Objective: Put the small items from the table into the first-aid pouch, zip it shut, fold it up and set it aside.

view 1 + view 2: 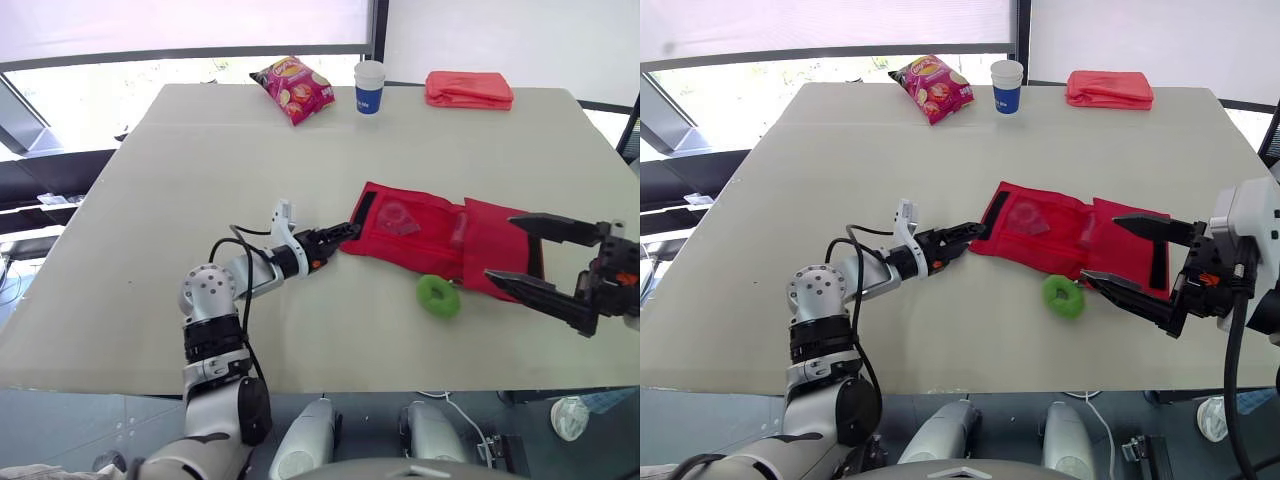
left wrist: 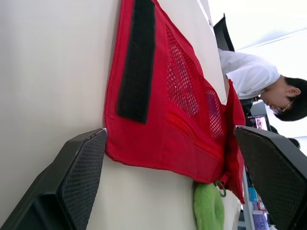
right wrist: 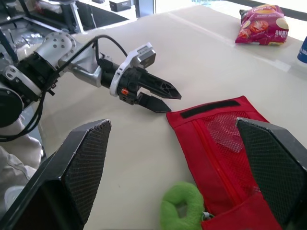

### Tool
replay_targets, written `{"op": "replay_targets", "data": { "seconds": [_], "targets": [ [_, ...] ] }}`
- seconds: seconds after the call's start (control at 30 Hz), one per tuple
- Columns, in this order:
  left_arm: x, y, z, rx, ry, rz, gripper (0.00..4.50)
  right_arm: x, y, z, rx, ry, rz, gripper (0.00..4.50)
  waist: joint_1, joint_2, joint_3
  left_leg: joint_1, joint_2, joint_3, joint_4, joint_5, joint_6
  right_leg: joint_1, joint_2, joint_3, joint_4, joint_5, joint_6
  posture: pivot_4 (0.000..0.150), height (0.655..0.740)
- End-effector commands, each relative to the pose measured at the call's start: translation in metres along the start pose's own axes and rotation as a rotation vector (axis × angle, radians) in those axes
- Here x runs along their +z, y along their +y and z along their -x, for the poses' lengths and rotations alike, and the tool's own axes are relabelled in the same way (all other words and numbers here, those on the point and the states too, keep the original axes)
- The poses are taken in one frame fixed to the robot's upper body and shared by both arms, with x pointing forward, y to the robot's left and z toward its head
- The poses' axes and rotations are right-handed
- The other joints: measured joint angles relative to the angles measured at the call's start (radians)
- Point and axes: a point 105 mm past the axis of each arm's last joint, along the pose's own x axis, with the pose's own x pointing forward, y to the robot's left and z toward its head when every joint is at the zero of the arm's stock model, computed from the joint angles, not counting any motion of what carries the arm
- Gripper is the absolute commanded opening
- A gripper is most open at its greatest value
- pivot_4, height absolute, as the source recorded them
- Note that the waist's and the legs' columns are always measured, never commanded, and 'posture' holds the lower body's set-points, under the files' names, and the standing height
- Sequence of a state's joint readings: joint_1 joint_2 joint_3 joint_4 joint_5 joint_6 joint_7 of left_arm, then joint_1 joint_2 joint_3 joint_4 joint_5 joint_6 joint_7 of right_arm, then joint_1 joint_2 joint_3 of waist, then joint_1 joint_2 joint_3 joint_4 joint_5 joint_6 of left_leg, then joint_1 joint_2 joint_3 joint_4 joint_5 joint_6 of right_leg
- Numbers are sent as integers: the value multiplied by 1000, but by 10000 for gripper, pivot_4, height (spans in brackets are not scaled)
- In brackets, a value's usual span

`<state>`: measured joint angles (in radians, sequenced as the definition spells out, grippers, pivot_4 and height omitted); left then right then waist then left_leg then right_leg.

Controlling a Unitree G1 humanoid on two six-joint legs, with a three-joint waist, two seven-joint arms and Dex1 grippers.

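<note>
**Open pouch with a hand at each end**

The red first-aid pouch [image 1: 420,235] is lying unfolded on the tabletop [image 1: 200,180], with a green ring [image 1: 438,296] just beside its near edge. The left hand [image 1: 345,237] is sitting at the pouch's left corner, fingers wide open. The right hand [image 1: 500,246] is hovering at the pouch's right end, fingers spread wide, gripping nothing.

Contents of pouch [image 1: 430,245] indistinct
</note>
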<state>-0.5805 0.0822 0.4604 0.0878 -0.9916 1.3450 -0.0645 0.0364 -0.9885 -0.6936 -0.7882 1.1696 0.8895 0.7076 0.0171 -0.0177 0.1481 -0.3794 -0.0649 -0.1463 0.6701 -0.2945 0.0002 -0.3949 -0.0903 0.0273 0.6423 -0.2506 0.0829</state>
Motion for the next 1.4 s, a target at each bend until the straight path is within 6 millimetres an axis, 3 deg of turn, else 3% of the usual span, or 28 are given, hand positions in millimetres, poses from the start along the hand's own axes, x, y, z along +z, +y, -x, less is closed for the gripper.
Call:
{"op": "replay_targets", "data": {
  "seconds": [0.03,0.13,0.27,0.37,0.57,0.9,1.0,1.13,1.23,1.4],
  "targets": [
    [6,-15,1,-24,-12,-66,45000,5,1,3,-4,16,78,44417,-1,0,0,0,0,0,0,0,0,0,0,0,0,0,0,1500,7400],
    [8,-10,3,59,44,-342,45000,6,-1,4,-5,12,83,44417,-5,-1,0,0,0,2,0,0,0,0,1,0,0,0,0,1500,7400],
    [11,-7,-4,81,79,-380,45000,5,-2,3,-9,9,87,44417,1,0,0,1,0,1,-1,0,0,0,1,1,0,0,0,1500,7400],
    [13,-10,-11,91,89,-335,45000,6,-2,2,-11,0,86,44417,1,0,0,0,0,1,0,0,0,0,1,0,0,0,0,1500,7400],
    [8,-28,-25,6,115,-76,45000,6,-2,3,-25,-3,82,44417,-2,-2,1,0,0,0,0,0,0,0,1,0,0,0,0,1500,7400],
    [-2,-31,-30,-58,-20,-25,45000,5,0,6,-54,3,71,44417,-1,-2,1,0,0,1,0,0,0,0,1,1,0,0,0,1500,7400],
    [-7,-24,-27,-3,-40,-55,45000,5,2,8,-57,17,68,44417,5,-2,1,0,0,1,0,0,0,0,1,1,0,0,0,1500,7400],
    [2,-22,-13,44,-76,-142,45000,7,2,11,-63,21,62,44417,0,-2,1,0,0,1,0,0,0,0,1,1,0,0,0,1500,7400],
    [10,-22,-2,112,-79,-369,45000,5,2,10,-62,26,56,44417,-4,-2,1,0,1,1,0,0,0,0,2,1,0,0,0,1500,7400],
    [8,-11,-7,153,-59,-462,45000,5,1,7,-55,16,50,44417,6,-1,0,0,0,2,0,0,0,0,1,1,0,0,0,1500,7400]
  ]
}}
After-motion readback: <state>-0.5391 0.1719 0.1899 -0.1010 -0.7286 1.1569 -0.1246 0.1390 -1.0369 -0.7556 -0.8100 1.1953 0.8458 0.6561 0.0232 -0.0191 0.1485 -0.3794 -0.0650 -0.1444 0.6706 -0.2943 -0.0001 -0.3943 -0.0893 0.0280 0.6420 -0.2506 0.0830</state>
